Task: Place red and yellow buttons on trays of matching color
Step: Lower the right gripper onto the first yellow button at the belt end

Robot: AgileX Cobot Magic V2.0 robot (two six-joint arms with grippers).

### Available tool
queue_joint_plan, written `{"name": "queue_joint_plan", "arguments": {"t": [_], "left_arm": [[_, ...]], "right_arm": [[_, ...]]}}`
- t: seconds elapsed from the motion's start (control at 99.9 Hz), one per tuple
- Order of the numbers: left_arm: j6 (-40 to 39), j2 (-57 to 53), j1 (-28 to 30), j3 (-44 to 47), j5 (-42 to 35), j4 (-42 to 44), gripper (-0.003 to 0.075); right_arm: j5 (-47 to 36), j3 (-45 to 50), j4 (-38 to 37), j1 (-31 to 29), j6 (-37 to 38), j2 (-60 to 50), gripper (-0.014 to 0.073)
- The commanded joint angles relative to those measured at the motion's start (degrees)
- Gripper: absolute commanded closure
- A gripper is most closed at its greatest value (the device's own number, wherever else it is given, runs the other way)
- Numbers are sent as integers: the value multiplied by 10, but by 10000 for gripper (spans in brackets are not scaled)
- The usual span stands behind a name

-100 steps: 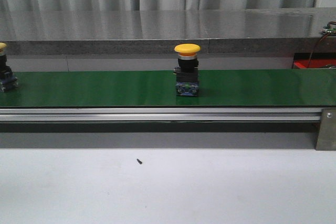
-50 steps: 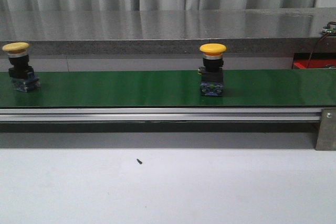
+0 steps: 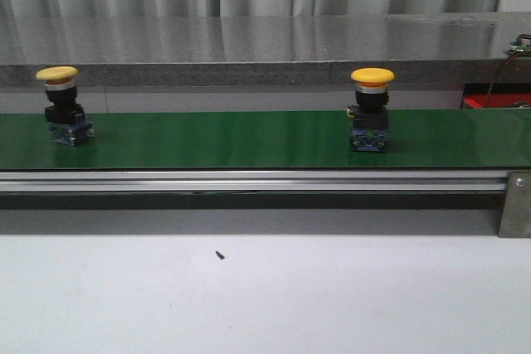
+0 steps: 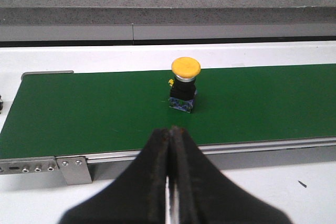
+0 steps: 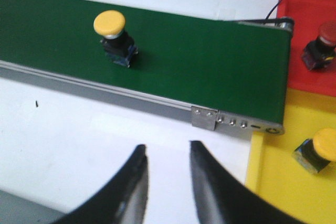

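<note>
Two yellow buttons ride the green belt [image 3: 224,138] in the front view, one at the left [image 3: 58,105] and one right of centre [image 3: 371,109]. My left gripper [image 4: 171,129] is shut and empty over the belt's near rail, with a yellow button [image 4: 185,84] standing beyond it. My right gripper [image 5: 168,146] is open and empty above the white table, short of the belt where a yellow button [image 5: 114,38] stands. At the belt's end lie a red tray [image 5: 310,3] holding a red button [image 5: 321,45] and a yellow tray [image 5: 278,192] holding a yellow button [image 5: 317,153].
An aluminium rail [image 3: 249,180] runs along the belt's near side, with a bracket [image 3: 514,205] at its right end. A grey counter [image 3: 249,47] stands behind the belt. A small dark speck [image 3: 220,254] lies on the white table.
Both yellow buttons have travelled to the right along the belt; the left one has come fully into the front view.
</note>
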Motion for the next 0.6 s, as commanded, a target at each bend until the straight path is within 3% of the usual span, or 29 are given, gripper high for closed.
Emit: {"name": "queue_joint_plan", "arguments": {"t": [0.0, 0.09, 0.37, 0.591], "left_arm": [[1, 0, -5, -16, -44, -13, 740], [1, 0, -5, -16, -44, -13, 739], [1, 0, -5, -16, -44, -13, 739], [1, 0, -5, -16, -44, -13, 740]], "right_arm": [[-11, -32, 19, 1, -7, 30, 85], [-2, -52, 19, 1, -11, 71, 10], [-14, -118, 18, 4, -35, 213, 13], [-47, -167, -19, 60, -54, 326, 13]]}}
